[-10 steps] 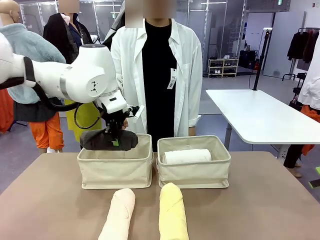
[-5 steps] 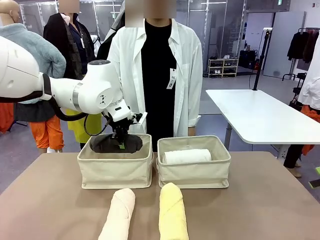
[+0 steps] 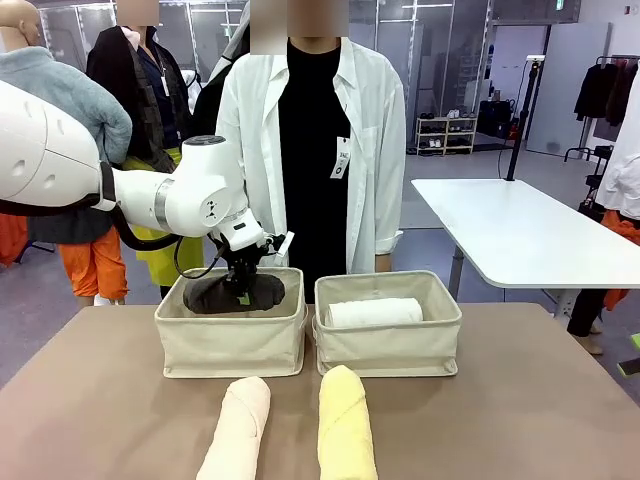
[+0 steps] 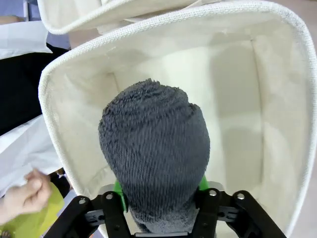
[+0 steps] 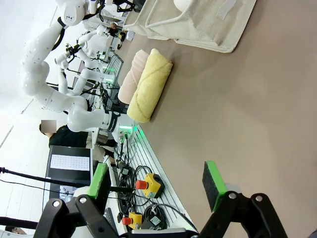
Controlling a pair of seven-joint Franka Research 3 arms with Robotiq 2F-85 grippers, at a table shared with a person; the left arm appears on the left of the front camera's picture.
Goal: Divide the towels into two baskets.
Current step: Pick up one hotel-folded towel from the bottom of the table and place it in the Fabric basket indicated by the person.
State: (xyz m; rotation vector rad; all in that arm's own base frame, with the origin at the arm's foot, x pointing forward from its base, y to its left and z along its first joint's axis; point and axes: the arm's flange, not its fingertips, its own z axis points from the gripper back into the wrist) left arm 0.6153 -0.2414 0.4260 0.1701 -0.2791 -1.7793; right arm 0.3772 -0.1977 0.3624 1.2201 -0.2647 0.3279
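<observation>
Your left fingers (image 4: pixel 119 190) straddle the dark grey towel (image 4: pixel 153 144), green pads against its sides; whether they pinch it or merely flank it you cannot tell. It is still up between them, at the mouth of the left basket (image 3: pixel 230 340), long axis left to right. The white towel (image 3: pixel 375 312) lies in the right basket (image 3: pixel 390 345). On the counter (image 3: pixel 520 400), nearer than the baskets, the cream-peach towel (image 3: pixel 238 430) and pale yellow towel (image 3: pixel 345 425) point near-to-far; the peach one looks closer to your left arm. Your right fingers (image 5: pixel 214 183) stand apart, empty.
</observation>
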